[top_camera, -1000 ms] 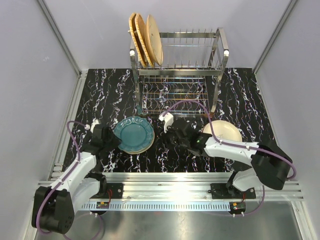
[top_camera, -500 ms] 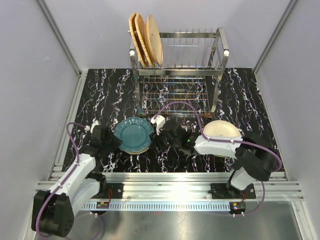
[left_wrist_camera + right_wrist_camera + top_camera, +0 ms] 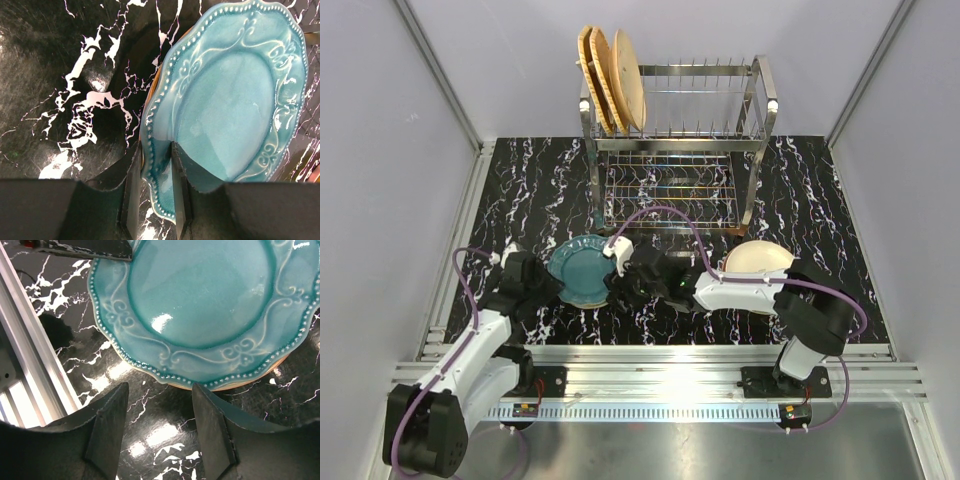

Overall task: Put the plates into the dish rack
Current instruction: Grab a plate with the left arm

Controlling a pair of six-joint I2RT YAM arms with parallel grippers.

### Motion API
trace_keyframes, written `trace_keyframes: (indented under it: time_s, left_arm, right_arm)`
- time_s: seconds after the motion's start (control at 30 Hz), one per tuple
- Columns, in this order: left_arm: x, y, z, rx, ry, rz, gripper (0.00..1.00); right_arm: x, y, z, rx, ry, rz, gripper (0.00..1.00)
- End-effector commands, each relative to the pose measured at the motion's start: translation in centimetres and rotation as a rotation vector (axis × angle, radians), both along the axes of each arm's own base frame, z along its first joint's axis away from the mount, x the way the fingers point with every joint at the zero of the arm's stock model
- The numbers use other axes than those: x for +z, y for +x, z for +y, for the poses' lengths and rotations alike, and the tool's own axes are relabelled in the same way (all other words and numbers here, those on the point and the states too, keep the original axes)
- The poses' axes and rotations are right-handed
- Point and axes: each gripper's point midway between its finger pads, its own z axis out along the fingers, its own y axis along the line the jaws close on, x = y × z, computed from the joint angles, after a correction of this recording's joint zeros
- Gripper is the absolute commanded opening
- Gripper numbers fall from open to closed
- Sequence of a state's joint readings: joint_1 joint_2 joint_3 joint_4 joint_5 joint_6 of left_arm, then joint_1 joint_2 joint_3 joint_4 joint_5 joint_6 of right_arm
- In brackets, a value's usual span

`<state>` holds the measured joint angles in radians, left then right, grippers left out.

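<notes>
**Right gripper (image 3: pixel 159 395) has slid left to the teal plate (image 3: pixel 582 270)**

The rack (image 3: pixel 680 150) at the back holds three plates (image 3: pixel 610 80) upright, top left. The teal plate tops a stack; the left gripper (image 3: pixel 155 172) pinches its rim, and the right gripper gapes beside its edge.

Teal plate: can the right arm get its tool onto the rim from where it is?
Probably yes. The right tool is open with the rim of the teal plate just ahead and nothing between; the left tool grips the opposite edge, clear of it.

Black white-veined marble tabletop (image 3: pixel 520 180); plain grey walls (image 3: pixel 380 150); aluminium rail (image 3: pixel 670 360) along near edge.
</notes>
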<state>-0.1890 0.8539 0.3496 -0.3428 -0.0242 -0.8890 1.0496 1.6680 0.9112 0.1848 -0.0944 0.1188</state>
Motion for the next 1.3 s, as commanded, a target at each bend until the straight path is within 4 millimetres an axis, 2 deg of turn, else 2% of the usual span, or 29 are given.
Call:
trace_keyframes:
  time_s: [0.0, 0.43, 0.53, 0.6, 0.83, 1.0, 1.13, 1.23, 1.27]
  left_arm:
    - [-1.1, -2.0, -0.1, -0.034, 0.01, 0.076, 0.23]
    - [1.8, -2.0, -0.7, -0.065, -0.017, 0.039, 0.2]
    - [2.4, -1.7, -0.5, -0.063, -0.001, 0.03, 0.18]
    - [3.1, -1.4, -0.3, -0.062, 0.013, 0.018, 0.15]
    - [5.7, -0.4, 0.2, -0.056, 0.045, -0.034, 0.05]
    - [7.3, 0.3, 0.0, -0.06, 0.043, -0.064, 0.0]
    - [8.1, 0.7, -0.1, -0.063, 0.04, -0.076, 0.0]
    - [8.7, 0.9, -0.2, -0.072, 0.039, -0.083, 0.0]
    - [9.0, 1.0, -0.3, -0.074, 0.034, -0.087, 0.0]
  right_arm:
    - [1.8, 0.8, 1.4, 0.01, 0.033, -0.066, 0.62]
    - [2.4, 0.6, 2.4, 0.046, 0.035, -0.09, 0.66]
    - [2.8, -0.1, 2.7, 0.09, 0.052, -0.102, 0.68]
    - [3.3, -0.9, 2.9, 0.141, 0.076, -0.123, 0.73]
    - [5.1, -1.7, 3.1, 0.212, 0.099, -0.226, 0.84]
    - [5.2, -2.4, 3.8, 0.24, 0.068, -0.277, 0.9]
    - [5.0, -2.3, 4.6, 0.231, 0.022, -0.328, 0.9]
    - [5.0, -1.4, 5.2, 0.185, -0.016, -0.374, 0.9]
    - [5.2, -0.5, 5.3, 0.151, -0.033, -0.4, 0.89]
